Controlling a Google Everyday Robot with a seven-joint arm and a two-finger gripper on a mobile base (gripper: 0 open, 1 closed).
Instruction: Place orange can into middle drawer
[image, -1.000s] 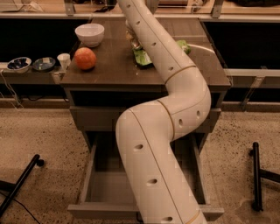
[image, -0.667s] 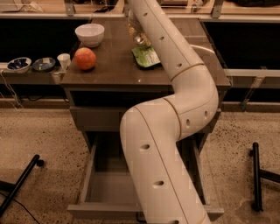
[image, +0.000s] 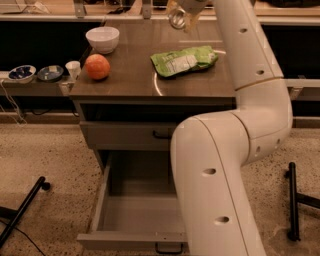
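My gripper (image: 184, 12) is at the top of the camera view, high over the back of the tabletop. It is shut on the orange can (image: 177, 19), a small shiny can whose silver end faces the camera, and holds it in the air above the table. The middle drawer (image: 131, 240) is pulled wide open low in the view, grey, deep, with a small black handle on its front. Its inside shows nothing in it. My white arm crosses in front of the drawer's right half and hides it.
On the brown tabletop (image: 125, 80) lie a green snack bag (image: 185, 61), a round orange fruit (image: 97, 66) and a white bowl (image: 102, 39). The shallower drawer (image: 125, 135) above is closed. Small dishes (image: 22, 73) and a cup (image: 73, 69) sit on a shelf at left. Black stand legs (image: 22, 210) flank the cabinet.
The arm has risen and swung right, lifting the can off the tabletop. The green snack bag, partly hidden by the arm before, now shows whole.
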